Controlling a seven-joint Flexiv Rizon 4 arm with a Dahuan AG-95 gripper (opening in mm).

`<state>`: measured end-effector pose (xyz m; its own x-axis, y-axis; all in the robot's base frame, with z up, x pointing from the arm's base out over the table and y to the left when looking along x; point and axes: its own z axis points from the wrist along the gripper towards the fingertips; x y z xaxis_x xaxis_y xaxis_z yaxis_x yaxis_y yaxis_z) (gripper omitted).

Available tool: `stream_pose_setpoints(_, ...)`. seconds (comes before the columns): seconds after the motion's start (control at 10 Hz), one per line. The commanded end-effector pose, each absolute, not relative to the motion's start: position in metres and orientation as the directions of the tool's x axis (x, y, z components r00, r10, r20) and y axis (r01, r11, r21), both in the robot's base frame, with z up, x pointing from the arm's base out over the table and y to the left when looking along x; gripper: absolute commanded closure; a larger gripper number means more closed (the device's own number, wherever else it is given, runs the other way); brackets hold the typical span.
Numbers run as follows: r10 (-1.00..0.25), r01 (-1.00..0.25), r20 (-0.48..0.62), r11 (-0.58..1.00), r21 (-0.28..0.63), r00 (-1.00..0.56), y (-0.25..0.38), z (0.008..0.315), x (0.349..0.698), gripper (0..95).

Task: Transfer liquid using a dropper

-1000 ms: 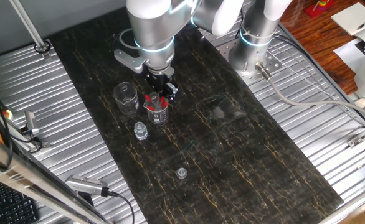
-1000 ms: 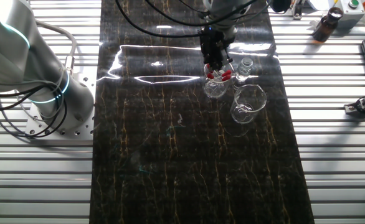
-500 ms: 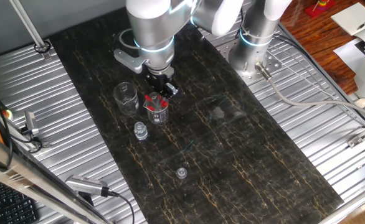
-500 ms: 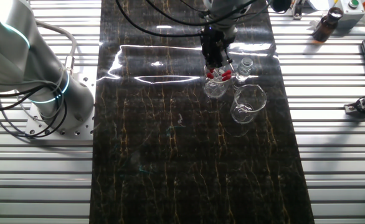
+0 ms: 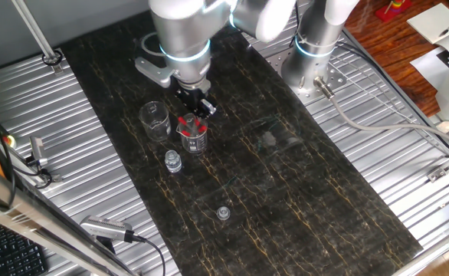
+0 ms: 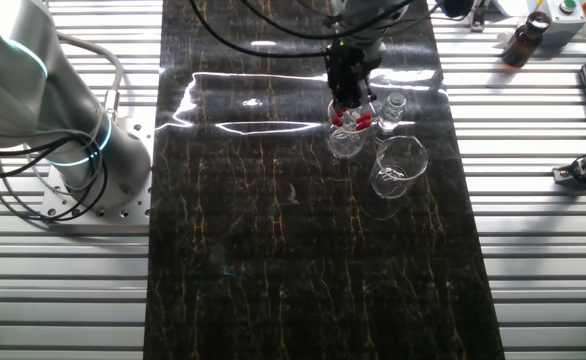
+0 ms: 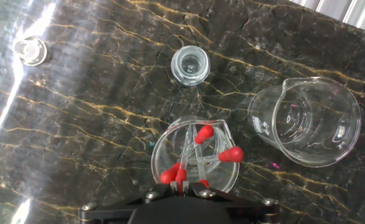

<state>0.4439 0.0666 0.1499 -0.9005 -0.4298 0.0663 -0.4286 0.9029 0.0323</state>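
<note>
**Hand grips one of the droppers**

Since a second ago the arm has slid a little to the side, and the hand [image 5: 196, 106] now hangs just above the small beaker [image 7: 196, 155] that holds the droppers. One dropper [image 7: 181, 175] is held between the closed fingers, its red bulb up. A good lift would go straight up with one dropper only, without bumping the big beaker [image 7: 307, 121] or the vial [image 7: 190, 65] on the surface [image 5: 309, 207].
</note>
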Motion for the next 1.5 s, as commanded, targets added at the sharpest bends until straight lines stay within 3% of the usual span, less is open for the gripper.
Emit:
stream_pose_setpoints(0.1,-0.437,-0.434,0.093,0.9,0.049,-0.895,0.065,0.17,0.45,95.0)
stream_pose_setpoints(0.6,-0.441,-0.432,0.16,0.898,0.085,-0.883,0.068,0.221,0.448,95.0)
stream_pose_setpoints(1.1,-0.423,-0.411,0.192,0.906,0.103,-0.885,0.08,0.245,0.448,95.0)
stream_pose_setpoints(1.5,-0.414,-0.4,0.205,0.91,0.106,-0.887,0.09,0.251,0.476,95.0)
